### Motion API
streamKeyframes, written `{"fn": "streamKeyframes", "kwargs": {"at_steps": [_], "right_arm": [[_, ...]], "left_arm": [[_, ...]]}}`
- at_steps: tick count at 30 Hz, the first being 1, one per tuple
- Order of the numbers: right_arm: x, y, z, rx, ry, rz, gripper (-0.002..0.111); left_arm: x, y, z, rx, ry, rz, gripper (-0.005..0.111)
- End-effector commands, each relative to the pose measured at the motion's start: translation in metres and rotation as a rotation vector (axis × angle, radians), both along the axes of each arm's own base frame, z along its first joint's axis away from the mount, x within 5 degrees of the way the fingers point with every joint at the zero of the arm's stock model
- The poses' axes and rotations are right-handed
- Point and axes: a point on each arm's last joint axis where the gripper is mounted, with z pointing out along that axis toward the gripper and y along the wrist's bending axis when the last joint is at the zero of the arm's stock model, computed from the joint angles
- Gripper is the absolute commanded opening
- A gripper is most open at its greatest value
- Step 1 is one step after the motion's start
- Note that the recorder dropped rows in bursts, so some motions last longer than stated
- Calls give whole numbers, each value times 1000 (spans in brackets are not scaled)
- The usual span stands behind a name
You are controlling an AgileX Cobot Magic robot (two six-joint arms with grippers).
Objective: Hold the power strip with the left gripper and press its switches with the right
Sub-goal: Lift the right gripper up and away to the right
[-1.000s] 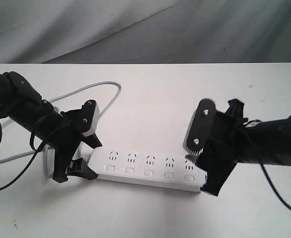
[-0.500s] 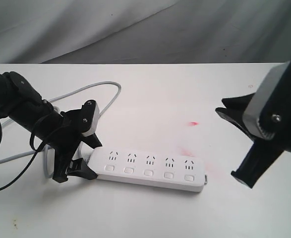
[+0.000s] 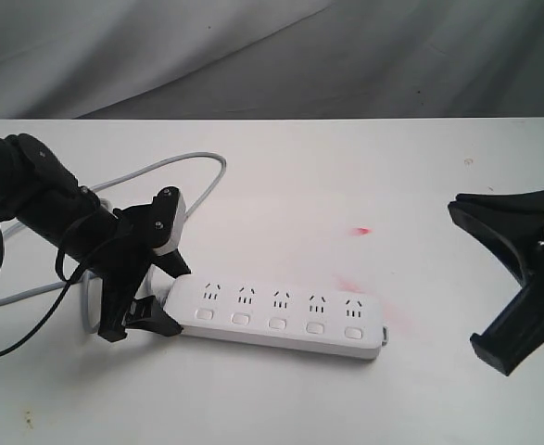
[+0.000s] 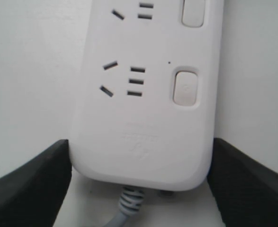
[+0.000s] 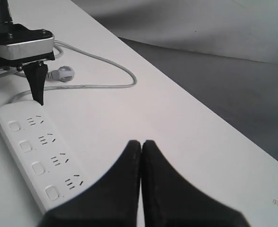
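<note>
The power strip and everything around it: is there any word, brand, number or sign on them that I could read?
Nothing can be read in any of the views.
Power strip: a faint embossed marking near the end where the cord comes out, seen in the left wrist view; too faint and blurred to read.
Outlets and buttons: no visible lettering.

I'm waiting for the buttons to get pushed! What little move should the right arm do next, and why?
Probably swing the right tool over the power strip and lower its tip onto the end switch nearest it. It is shut into one point, good for poking, but it hangs off to the side, touching nothing, while the left tool grips the cord end.
</note>
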Motion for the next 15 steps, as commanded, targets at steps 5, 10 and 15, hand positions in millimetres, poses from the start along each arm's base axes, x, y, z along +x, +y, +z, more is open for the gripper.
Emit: {"fn": "streamKeyframes", "kwargs": {"at_steps": [5, 10, 15], "right_arm": [[-1, -3, 0, 10, -5, -19, 0], [-17, -11, 18, 51, -126, -45, 0], [-51, -39, 22, 93, -277, -174, 0]], "left_arm": [[0, -2, 0, -6, 7, -1, 59], [0, -2, 0, -6, 7, -1, 59], [0, -2, 0, -6, 7, -1, 59]]}}
